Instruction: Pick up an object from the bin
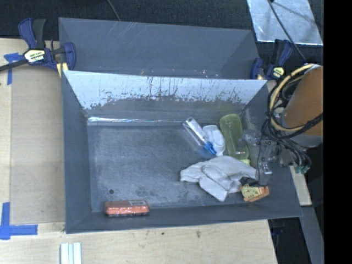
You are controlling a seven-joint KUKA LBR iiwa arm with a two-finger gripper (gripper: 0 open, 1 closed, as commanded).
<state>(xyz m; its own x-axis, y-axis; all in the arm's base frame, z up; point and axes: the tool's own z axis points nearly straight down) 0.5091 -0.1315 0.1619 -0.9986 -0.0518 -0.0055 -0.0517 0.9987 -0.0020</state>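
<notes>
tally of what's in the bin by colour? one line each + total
White: 2 (crumpled cloth, small white piece)
Clear with blue end: 1 (tube)
Yellow-green: 1 (translucent container)
Reddish-brown: 1 (flat bar)
Yellow-orange: 1 (small item, kind unclear)
Total: 6

No writing can be read anywhere. The small yellow-and-brown packet (254, 192) at the lower right of the bin (77, 147) and the reddish-brown bar (126, 208) at its lower left show markings too small to make out.
</notes>
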